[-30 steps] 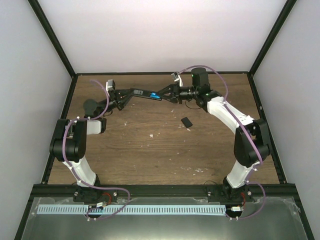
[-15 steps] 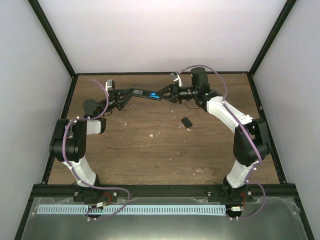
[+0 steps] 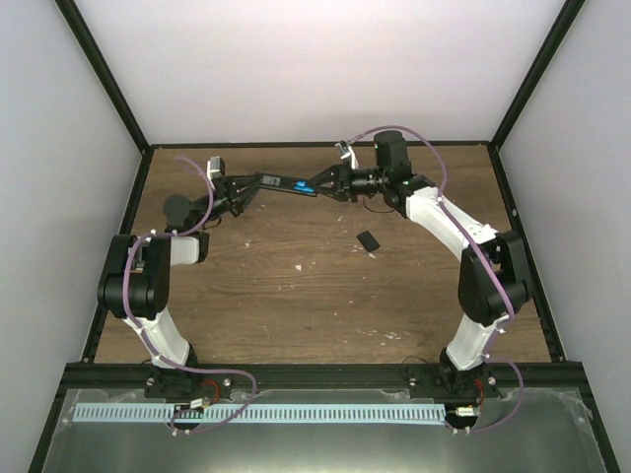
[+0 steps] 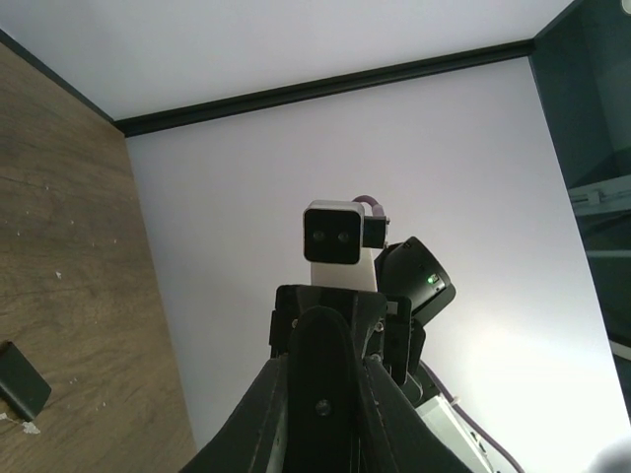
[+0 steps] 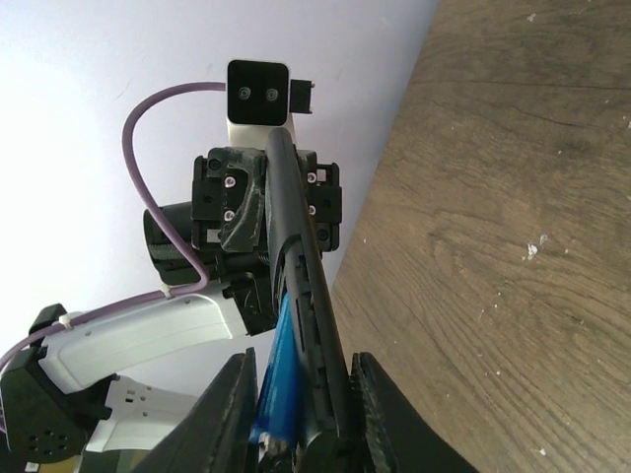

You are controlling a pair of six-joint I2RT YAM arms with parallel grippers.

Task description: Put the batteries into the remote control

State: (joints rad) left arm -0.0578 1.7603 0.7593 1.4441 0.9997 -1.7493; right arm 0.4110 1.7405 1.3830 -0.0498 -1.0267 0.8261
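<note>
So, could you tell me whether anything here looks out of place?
Only the small black cover: it lies loose on the table, apart from the remote control, which the left gripper and right gripper hold between them with the batteries exposed.

This is a robotics lab test cell: a brown wood-grain tabletop (image 3: 286, 296) boxed in by plain white panel walls (image 3: 296, 69) set in black metal frame posts (image 3: 104, 74). A white-and-black jointed robot arm on the left (image 3: 148, 286) and its twin on the right (image 3: 483, 286), trailing purple cables (image 3: 439, 166), are bolted at the near edge, just behind a white slotted plastic cable duct (image 3: 266, 414) on grey sheet metal (image 3: 325, 448).
</note>
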